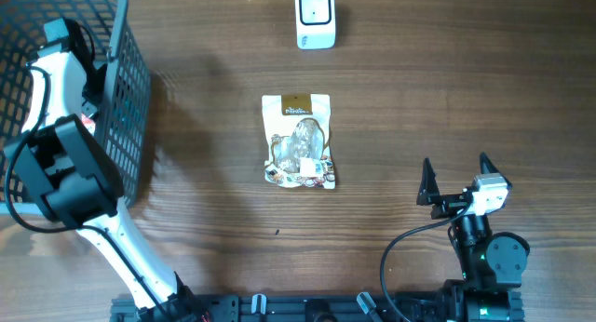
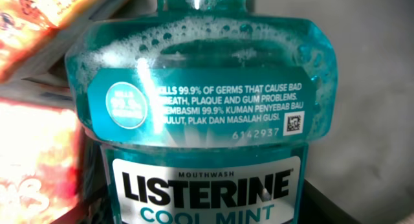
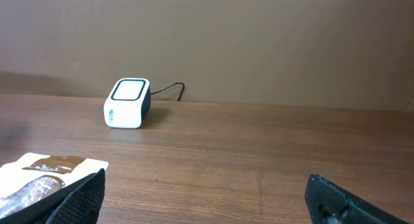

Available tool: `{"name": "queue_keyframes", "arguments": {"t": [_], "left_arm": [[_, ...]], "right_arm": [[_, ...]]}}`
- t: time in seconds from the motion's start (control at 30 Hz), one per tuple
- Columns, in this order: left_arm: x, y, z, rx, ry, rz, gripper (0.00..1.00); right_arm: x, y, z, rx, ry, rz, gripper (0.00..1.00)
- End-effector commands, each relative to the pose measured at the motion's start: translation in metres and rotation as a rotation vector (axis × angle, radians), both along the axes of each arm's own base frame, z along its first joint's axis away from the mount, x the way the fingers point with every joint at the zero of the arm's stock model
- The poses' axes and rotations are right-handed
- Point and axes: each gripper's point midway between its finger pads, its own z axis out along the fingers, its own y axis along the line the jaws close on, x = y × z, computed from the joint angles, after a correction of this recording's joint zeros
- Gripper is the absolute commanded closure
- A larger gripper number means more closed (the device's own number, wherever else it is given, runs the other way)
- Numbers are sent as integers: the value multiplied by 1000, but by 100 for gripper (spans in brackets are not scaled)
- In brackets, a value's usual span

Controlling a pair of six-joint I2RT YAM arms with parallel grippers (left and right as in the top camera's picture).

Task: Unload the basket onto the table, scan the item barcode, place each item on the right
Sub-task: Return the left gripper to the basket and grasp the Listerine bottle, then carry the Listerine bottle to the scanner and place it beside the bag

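Left wrist camera, pressed close to a teal mouthwash bottle [image 2: 207, 120] lying in the wire basket [image 1: 130, 89] at the table's left edge, where my left arm [image 1: 56, 168] reaches in. The left gripper's fingers show only faintly at the bottom of this shot, one on each side of the bottle, and not in the overhead one, so I cannot tell just how wide that hand stands, but it most likely has the bottle.

The risks, as I judge them, start with the bottle itself. It is smooth, rounded and full of liquid, with foam at the shoulder, so a hold placed high could slide off. Orange packets [image 2: 35, 159] crowd its left side and may be pinched or dragged up with it. On the way out, bottle or wrist could catch on the basket wall. Only a small square code [image 2: 293, 122] shows on this face, under some glare, and I see no striped barcode, so the wrong side may be turned to the reader.

Out on the table, the white scanner [image 1: 316, 17] sits at the far edge. A snack pouch [image 1: 298, 141] lies flat in front of it, apart, near the likely approach. The right gripper [image 1: 454, 181] hangs over the near right, jaws spread wide and empty, well clear.
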Motion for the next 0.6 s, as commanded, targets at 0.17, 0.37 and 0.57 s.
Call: {"name": "queue_keyframes", "arguments": {"t": [0.17, 0.37, 0.57], "left_arm": [[9, 3, 141, 113, -308, -3, 48], [-10, -4, 246, 205, -540, -2, 46], [-51, -52, 347, 202, -798, -85, 45]], "right_arm": [[0, 0, 1, -10, -7, -3, 0], [0, 0, 1, -10, -7, -3, 0], [0, 0, 1, -10, -7, -3, 0]]}}
